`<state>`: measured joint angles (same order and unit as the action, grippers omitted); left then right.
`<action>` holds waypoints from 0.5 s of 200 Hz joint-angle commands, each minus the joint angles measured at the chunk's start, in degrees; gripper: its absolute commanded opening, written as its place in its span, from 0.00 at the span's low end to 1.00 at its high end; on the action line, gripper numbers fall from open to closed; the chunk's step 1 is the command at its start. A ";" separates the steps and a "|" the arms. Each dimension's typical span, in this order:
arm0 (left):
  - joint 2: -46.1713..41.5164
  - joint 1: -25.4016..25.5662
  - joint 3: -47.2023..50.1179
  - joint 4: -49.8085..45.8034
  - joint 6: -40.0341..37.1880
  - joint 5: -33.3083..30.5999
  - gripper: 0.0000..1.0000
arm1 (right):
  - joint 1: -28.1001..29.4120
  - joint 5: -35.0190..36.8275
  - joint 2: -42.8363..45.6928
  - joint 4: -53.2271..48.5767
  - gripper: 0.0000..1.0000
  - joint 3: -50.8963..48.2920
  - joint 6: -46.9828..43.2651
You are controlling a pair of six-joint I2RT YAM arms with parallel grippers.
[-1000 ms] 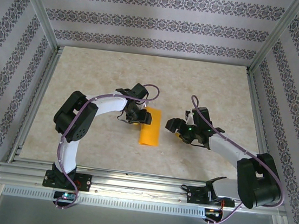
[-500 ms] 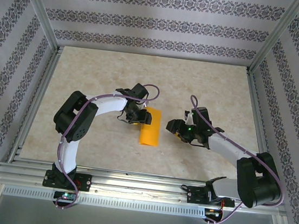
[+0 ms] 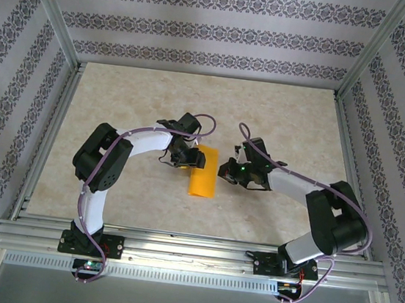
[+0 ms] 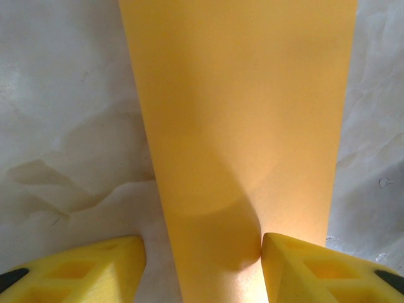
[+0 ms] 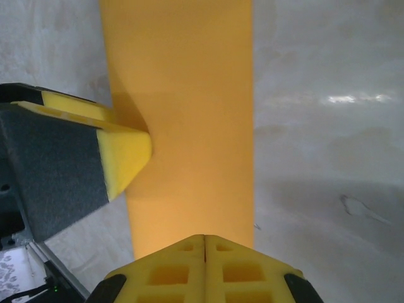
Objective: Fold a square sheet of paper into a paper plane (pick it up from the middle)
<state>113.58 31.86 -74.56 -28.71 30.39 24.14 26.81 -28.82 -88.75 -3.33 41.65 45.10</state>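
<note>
The square sheet of paper (image 3: pixel 203 172), a narrow strip, lies flat mid-bench (image 3: pixel 288 118). Left gripper (image 3: pixel 188 156) stands spread astride its far end. Right gripper (image 3: pixel 224 171), clenched tight, noses its right edge.

Top camera looks down from the near edge over the beige marbled worktop (image 3: pixel 194 99); close wrist cameras share its thin orange-yellow paper sheet (image 3: pixel 203 174).

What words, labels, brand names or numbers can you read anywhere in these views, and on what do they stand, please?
None can be read.
The folded sheet of paper is plain orange, the table carries no print, and the walls bear only an ornamental pattern, no lettering.
</note>
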 commanded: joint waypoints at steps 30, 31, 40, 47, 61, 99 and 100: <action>5.25 0.75 2.30 0.41 -0.47 -0.99 0.54 | 3.75 4.79 -6.39 0.24 0.00 5.25 0.07; 5.25 0.75 2.31 0.41 -0.44 -0.96 0.54 | 3.81 4.80 -6.46 0.25 0.00 5.31 0.07; 5.16 0.75 2.32 0.51 -0.34 -1.05 0.54 | 4.03 4.91 -7.14 0.08 0.00 5.75 -0.01; 5.16 0.75 2.33 0.54 -0.40 -1.13 0.54 | 4.17 4.91 -7.69 -0.13 0.00 6.13 -0.25; 5.16 0.77 2.32 0.41 -0.57 -1.23 0.54 | 4.26 4.85 -8.43 -0.40 0.00 6.58 -0.42; 5.17 0.80 2.45 0.86 -0.42 -0.81 0.54 | 4.35 4.41 -10.00 -0.65 0.00 7.71 -1.32; 5.16 0.77 2.43 0.85 -0.42 -0.78 0.54 | 4.37 4.44 -10.06 -0.77 0.00 7.77 -1.37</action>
<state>113.58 31.86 -74.56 -28.69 30.41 24.14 30.55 -24.95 -97.49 -3.38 47.44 45.04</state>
